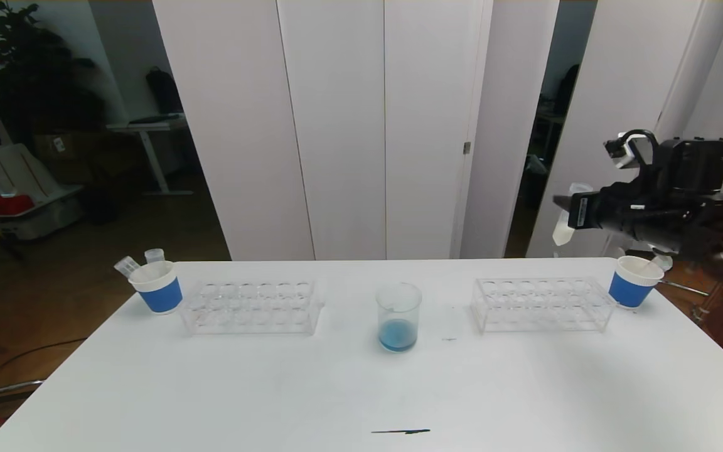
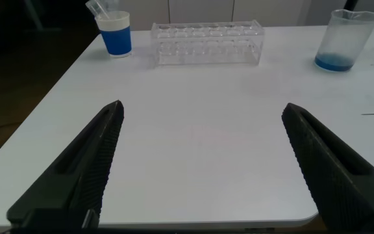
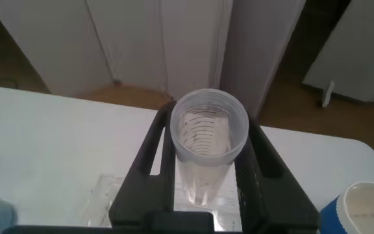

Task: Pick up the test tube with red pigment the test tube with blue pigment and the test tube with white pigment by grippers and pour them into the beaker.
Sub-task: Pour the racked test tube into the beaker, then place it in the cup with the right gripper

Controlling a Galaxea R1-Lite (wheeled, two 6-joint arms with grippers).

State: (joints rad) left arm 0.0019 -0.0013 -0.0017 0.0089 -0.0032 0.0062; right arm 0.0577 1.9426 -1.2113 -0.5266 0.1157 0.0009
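At the far left of the white desk (image 1: 211, 389) we see a paper cup (image 1: 157, 287) with a blue band, and two clear tubes (image 1: 140, 260) lean out of its mouth; we cannot make out their bottoms, so we cannot tell what pigment they carry. Just beside the cup, toward the middle, stands a clear rack (image 1: 253, 306) with all its holes unfilled. Our left claw (image 2: 200, 169) hangs low over the near left part of the desk, its jaws spread wide and gripping nothing, well apart from that cup and rack.

In the middle of the desk stands the beaker (image 1: 398, 317), upright, with a shallow layer of blue at its bottom. To its right is a second clear rack (image 1: 542, 305), likewise unfilled, and just beside its right end a second blue-banded paper cup (image 1: 632, 281), with something thin leaning out over its right rim.

Above that right end, raised well off the desk, our right claw (image 1: 567, 216) is clamped on the test tube with white pigment (image 1: 566, 221). The tube hangs roughly upright, slightly tilted, with its open mouth up and its cream-white bottom showing below the fingers (image 3: 149, 162). From the right wrist camera we look straight down its open mouth, the black fingers pressed against either side of it, well apart from the beaker.
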